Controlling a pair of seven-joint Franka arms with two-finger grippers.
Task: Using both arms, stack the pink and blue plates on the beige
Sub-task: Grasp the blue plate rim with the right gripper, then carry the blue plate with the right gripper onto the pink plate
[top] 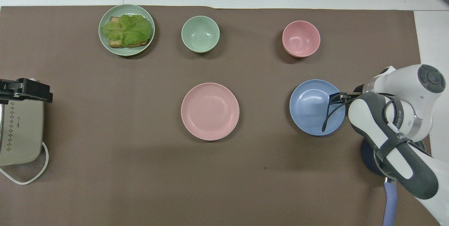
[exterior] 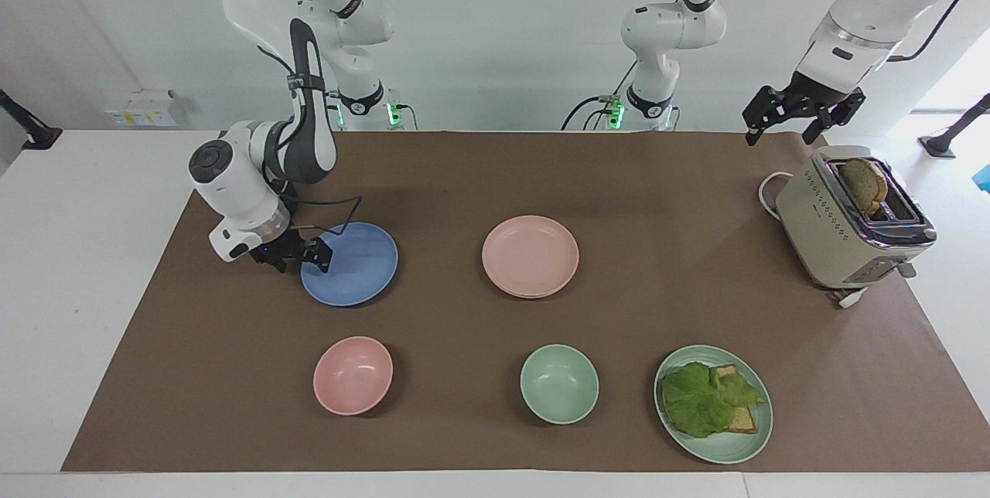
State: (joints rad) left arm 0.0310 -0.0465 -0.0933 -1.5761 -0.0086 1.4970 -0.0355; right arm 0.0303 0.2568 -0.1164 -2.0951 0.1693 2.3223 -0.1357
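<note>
Brown mat [exterior: 479, 173] (right tool [exterior: 298, 257] at blue plate [exterior: 356, 266])

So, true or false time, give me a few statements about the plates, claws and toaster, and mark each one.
1. The right claw is at the blue plate's rim. True.
2. The blue plate is stacked on the pink plate. False: they lie apart.
3. Bread stands in the toaster. True.
4. The green bowl holds lettuce. False: the bowl is empty; the lettuce is on the green plate.
5. The left claw is over the pink plate. False: it hangs open by the toaster.
</note>
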